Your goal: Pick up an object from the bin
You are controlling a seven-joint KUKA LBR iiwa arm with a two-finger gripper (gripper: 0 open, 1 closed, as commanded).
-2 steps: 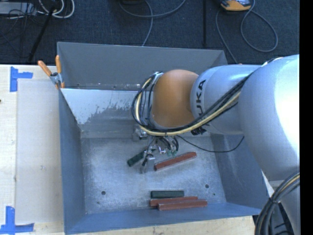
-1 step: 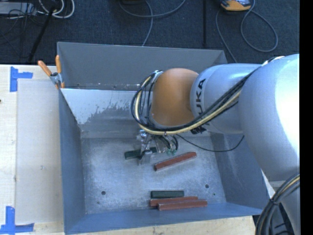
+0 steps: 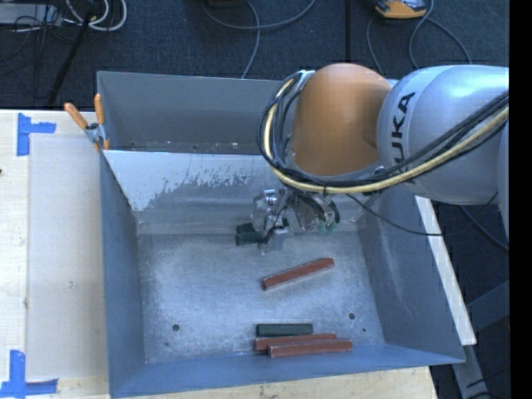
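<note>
Tool [image 3: 273, 219] low, upper centre of bin [image 3: 166, 306]; spread or pinching, cannot tell. Small dark green block [image 3: 247, 236] just lower-left of it, long axis running left-right.

Your arm reaches in from the right.
Your silver arm [image 3: 449, 131] bends down at its orange-covered wrist [image 3: 337, 119], with cables [image 3: 278, 152] looped round it, and your gripper [image 3: 270, 220] hangs beneath, pointing downward.
</note>
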